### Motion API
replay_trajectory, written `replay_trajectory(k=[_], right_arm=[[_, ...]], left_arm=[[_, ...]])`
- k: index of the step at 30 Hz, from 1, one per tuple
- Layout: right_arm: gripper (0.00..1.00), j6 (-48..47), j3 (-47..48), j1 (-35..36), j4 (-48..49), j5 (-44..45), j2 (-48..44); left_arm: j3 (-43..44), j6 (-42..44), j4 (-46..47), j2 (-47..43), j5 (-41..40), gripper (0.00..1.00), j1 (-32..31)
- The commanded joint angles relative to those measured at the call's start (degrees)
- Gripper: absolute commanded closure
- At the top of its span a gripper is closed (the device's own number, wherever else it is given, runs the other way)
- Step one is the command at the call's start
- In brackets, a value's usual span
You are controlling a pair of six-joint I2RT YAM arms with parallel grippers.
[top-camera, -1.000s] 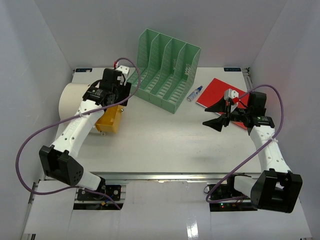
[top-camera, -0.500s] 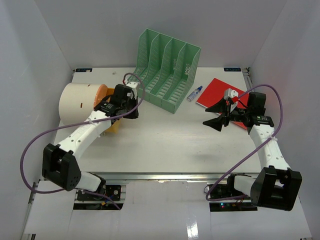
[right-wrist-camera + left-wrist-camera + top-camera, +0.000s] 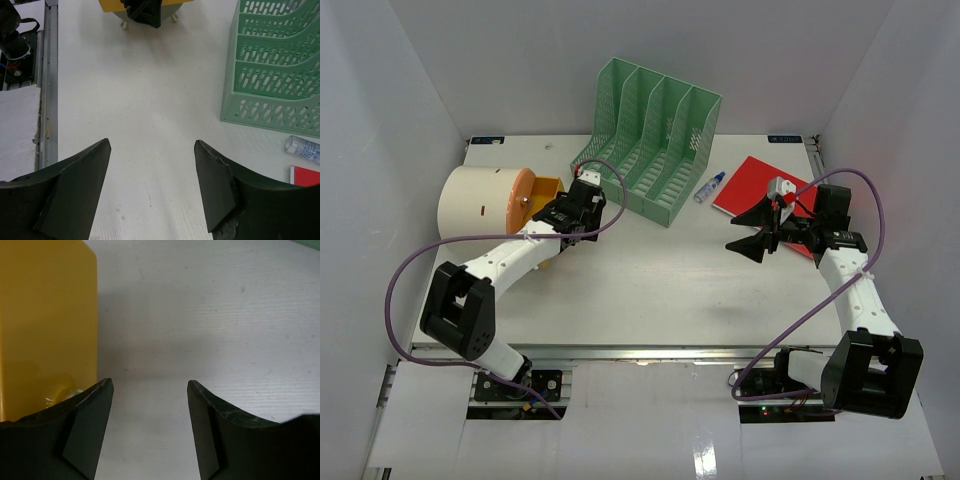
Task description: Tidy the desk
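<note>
left gripper (image 3: 150, 385) shifted right, spread empty beside yellow box (image 3: 47, 315); right gripper (image 3: 152, 142) spread.

Side by side at the near edge of the desk (image 3: 660, 285), we see the left arm (image 3: 500, 262) and the right arm (image 3: 855, 295) built alike: smooth white tube links between blocky black joint housings, the bulkiest of them nearest the desk's front. A left purple cable (image 3: 395, 290) and a right purple cable (image 3: 868, 186) loop loose off each arm. The left gripper (image 3: 150, 385) and the right gripper (image 3: 152, 143) carry broad, matte black, wedge-shaped fingers with bevelled inner faces.
</note>
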Motion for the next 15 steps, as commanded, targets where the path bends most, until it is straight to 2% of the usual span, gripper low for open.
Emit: replay_trajectory(k=[1,11,15], right_arm=[[0.26,0.16,0.01,-0.24,1.54,-0.40,-0.37],[0.26,0.07,0.09,-0.87,1.52,-0.54,-1.29],[0.26,0.14,0.01,-1.10,1.45,-0.85,-1.46]], left_arm=[[-0.10,3.40,2.57,-1.03,-8.02,0.22,1.18],[1.74,6.18,2.29,-0.47,-9.50,0.08,5.20],[2.13,7.01,2.30,-0.56,-9.91,0.06,5.90]])
